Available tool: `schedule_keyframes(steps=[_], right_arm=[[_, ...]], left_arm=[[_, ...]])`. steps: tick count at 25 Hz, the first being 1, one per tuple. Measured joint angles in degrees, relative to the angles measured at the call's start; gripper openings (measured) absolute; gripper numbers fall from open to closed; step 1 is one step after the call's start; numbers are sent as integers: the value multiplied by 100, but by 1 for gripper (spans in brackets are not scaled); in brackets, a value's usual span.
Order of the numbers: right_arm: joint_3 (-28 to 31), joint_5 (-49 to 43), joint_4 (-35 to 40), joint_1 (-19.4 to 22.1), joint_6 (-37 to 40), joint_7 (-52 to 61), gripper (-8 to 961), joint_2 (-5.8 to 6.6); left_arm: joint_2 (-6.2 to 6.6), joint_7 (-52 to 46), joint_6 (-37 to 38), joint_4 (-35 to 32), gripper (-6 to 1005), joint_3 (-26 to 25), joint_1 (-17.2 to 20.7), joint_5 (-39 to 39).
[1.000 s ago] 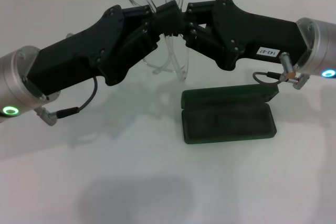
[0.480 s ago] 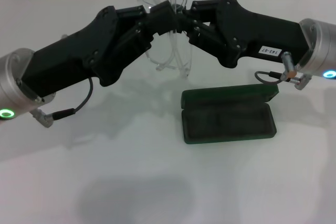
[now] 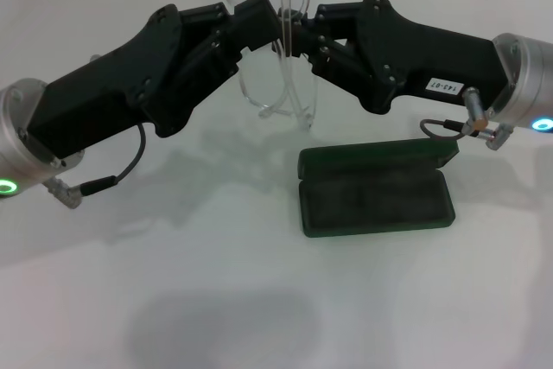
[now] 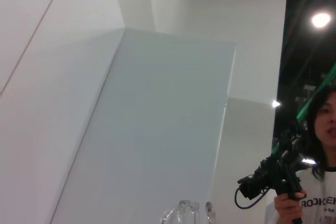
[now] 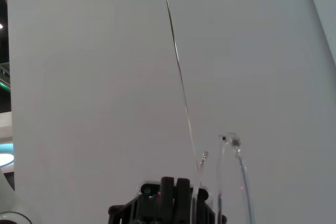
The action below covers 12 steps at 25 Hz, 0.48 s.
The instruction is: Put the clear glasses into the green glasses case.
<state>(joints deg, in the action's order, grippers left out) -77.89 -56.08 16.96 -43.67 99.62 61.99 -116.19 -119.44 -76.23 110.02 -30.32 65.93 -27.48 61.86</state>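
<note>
Transparent colourless plastic glasses (image 3: 275, 41) held aloft upper centre, right gripper (image 3: 304, 36) clamped on; left gripper (image 3: 259, 28) alongside, grip unclear. Dark green hinged case (image 3: 376, 189) open on white surface (image 3: 216, 283), lower right, ready for insertion.

Dark green case (image 3: 376, 189), colourless glasses (image 3: 281, 84)

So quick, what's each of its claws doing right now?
Left gripper: shut on the clear glasses, held up in the air.
Right gripper: shut on the clear glasses too, behind the open green glasses case.
</note>
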Motion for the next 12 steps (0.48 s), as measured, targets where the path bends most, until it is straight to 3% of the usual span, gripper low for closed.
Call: schedule_keyframes(steps=[12], right_arm=[[-30, -26, 8, -34, -77, -3, 73, 0]], left_arm=[[-1, 21, -66, 0, 50, -2, 15, 0]])
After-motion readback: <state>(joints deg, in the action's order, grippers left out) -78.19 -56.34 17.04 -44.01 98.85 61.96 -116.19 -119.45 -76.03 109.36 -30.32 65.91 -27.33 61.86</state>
